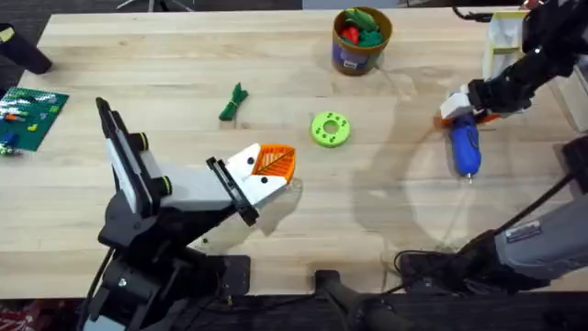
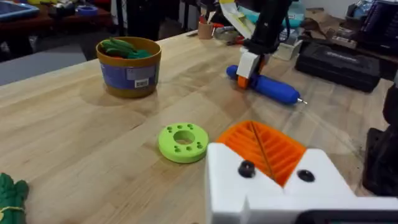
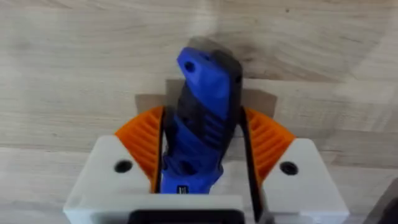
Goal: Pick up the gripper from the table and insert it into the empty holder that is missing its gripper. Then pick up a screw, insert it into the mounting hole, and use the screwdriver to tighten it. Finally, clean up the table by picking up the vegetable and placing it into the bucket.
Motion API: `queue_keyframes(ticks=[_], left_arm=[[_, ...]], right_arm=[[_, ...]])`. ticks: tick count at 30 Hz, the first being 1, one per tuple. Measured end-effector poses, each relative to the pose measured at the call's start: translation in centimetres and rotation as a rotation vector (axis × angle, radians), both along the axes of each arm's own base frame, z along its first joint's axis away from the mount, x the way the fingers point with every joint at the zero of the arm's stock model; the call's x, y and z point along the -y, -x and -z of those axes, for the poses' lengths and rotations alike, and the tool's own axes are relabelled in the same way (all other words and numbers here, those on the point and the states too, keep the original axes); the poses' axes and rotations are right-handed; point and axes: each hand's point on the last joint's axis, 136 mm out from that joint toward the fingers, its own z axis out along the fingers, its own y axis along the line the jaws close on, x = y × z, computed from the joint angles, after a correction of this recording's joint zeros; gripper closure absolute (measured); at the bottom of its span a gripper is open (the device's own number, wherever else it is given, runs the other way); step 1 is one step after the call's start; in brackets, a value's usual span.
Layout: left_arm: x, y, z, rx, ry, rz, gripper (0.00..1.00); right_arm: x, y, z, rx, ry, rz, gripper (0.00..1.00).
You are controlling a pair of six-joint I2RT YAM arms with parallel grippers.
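A pale wooden surface (image 1: 184, 74) carries the work, w/ cluttered benches and dark cases blurred in the room behind. At the far right, the right claw (image 1: 457, 108) straddles the rear end of the screwdriver (image 1: 465, 147), which lies flat on the wood, thin metal tip toward the near edge. The right wrist view shows the blue body (image 3: 202, 124) between the two orange ribbed pads (image 3: 142, 140); the tip is cut off there, hidden under the claw. From the left wrist cam the tool (image 2: 273, 88) lies across the far side, part of its rear half masked by the white-and-orange fingers of the right claw (image 2: 249, 67).

The left claw (image 1: 272, 165) hovers near centre, fingers pressed together w/ nothing between them; its orange pad (image 2: 264, 149) blocks much of the near foreground.

The vegetable (image 1: 234, 103) lies on bare wood left of centre, well apart from both claws; the left wrist cam catches just a green scrap (image 2: 12, 196) at the frame edge. The bucket (image 1: 361, 41) stands at the far edge, holding red and green items too small to make out. A bright green disc (image 1: 330, 129) w/ holes sits between bucket and left claw. A green board (image 1: 32, 115) at far left is partly cut off.
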Motion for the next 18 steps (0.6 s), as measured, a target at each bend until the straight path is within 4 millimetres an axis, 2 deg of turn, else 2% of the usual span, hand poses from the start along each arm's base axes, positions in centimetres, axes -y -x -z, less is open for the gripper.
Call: queue_keyframes(ticks=[2, 5, 6, 8, 10, 18], left_arm=[[0.0, 0.0, 0.0, 0.0, 0.0, 0.0, 0.985], [0.0, 0.0, 0.01, 0.0, 0.0, 0.0, 0.985], [0.0, 0.0, 0.0, 0.0, 0.0, 0.0, 0.985], [0.0, 0.0, 0.0, 0.0, 0.0, 0.0, 0.984], [0.0, 0.0, 0.0, 0.0, 0.0, 0.0, 0.985], [0.0, 0.0, 0.0, 0.0, 0.0, 0.0, 0.985]], right_arm=[[0.04, -0.04, 0.0, 0.002, 0.0, 0.003, 0.392], [0.04, -0.07, 0.01, 0.003, 0.0, 0.002, 0.546], [0.05, -0.07, 0.0, 0.004, 0.001, -0.003, 0.614], [0.03, -0.05, 0.06, 0.003, 0.0, -0.003, 0.837], [0.0, 0.03, 0.17, -0.001, -0.002, -0.001, 0.965], [-0.1, 0.18, 0.15, -0.007, -0.007, -0.001, 0.97]])
